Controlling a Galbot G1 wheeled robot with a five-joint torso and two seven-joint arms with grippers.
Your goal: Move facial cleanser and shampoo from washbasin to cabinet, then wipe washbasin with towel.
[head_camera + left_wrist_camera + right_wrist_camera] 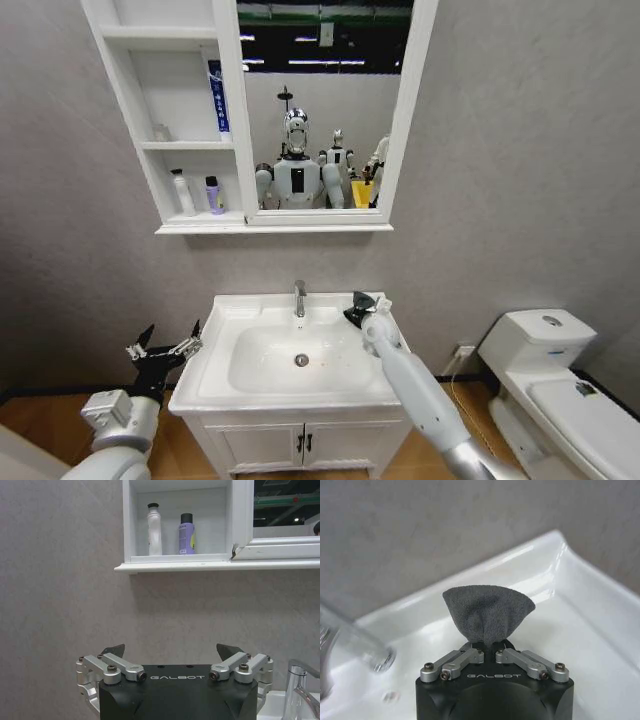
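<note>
We note the white ceramic washbasin (232, 330) against a grey wall; our "GALBOT"-marked right gripper (490, 647) pinches the dark grey towel (487, 607); our left gripper (171, 655) stands wide open.

Two bottles (198, 192) on cabinet (190, 222) bottom shelf, above washbasin (225, 375).

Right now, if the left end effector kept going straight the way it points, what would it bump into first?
Probably the grey wall below the cabinet shelf. The left end effector, open, points straight at it, though the depth is unclear.
</note>
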